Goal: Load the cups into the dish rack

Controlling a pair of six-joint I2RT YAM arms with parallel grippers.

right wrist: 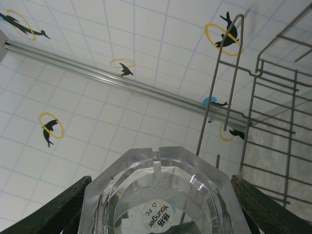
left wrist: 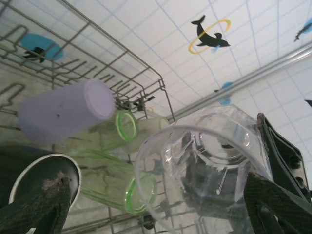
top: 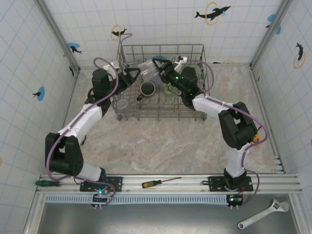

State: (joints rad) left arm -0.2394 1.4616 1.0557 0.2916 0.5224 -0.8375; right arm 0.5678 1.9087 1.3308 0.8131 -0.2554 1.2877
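Tiled walls (top: 161,29) back the rack (top: 161,47), where a lavender cup (left wrist: 63,114) and green tumblers (left wrist: 124,129) lie. The right gripper (right wrist: 161,195) clamps a clear glass (left wrist: 204,161) by its base over the tines, likely for placing. The left gripper (left wrist: 156,204) stands wide beside its mouth, gripping nothing.

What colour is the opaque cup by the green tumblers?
The cup is lavender; clearest in left wrist view.

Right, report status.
Left jaws open. Right jaws shut on clear faceted plastic glass, over grey wire dish rack. Lavender plastic cup, translucent green tumblers, black mug already inside.
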